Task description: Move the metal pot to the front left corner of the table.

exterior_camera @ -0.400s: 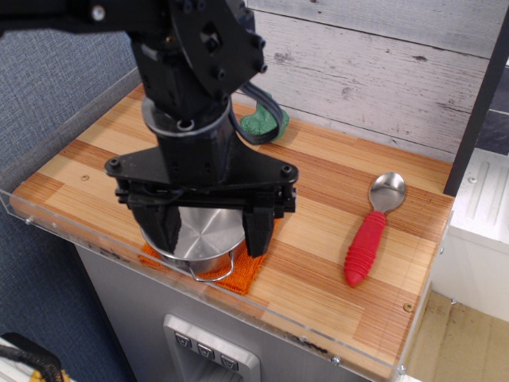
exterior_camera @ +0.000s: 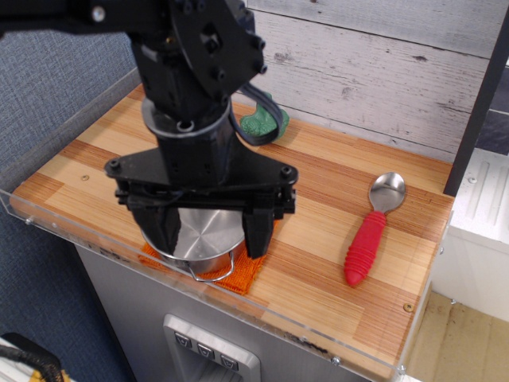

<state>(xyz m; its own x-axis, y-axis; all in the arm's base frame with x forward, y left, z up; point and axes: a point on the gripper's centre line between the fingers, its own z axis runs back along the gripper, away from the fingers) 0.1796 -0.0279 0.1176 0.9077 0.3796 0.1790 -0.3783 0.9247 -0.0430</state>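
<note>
The metal pot [exterior_camera: 205, 239] is small, round and shiny, and it sits on an orange cloth [exterior_camera: 242, 278] near the front edge of the table [exterior_camera: 318, 263], left of the middle. A thin wire loop handle shows at its front. My gripper [exterior_camera: 209, 247] hangs straight over the pot with its jaws spread. The left finger [exterior_camera: 163, 231] covers the pot's left wall and the right finger [exterior_camera: 258, 235] stands just outside its right wall. The fingertips are low, at about the level of the pot's wall. I cannot see whether either finger touches the pot.
A metal spoon with a red handle [exterior_camera: 367, 243] lies at the right. A green object [exterior_camera: 266, 123] sits at the back behind the arm. A clear acrylic rim [exterior_camera: 71, 231] runs along the table's front and right edges. A grey plank wall stands behind.
Almost nothing has changed. The arm and the pot stay in the same place.
</note>
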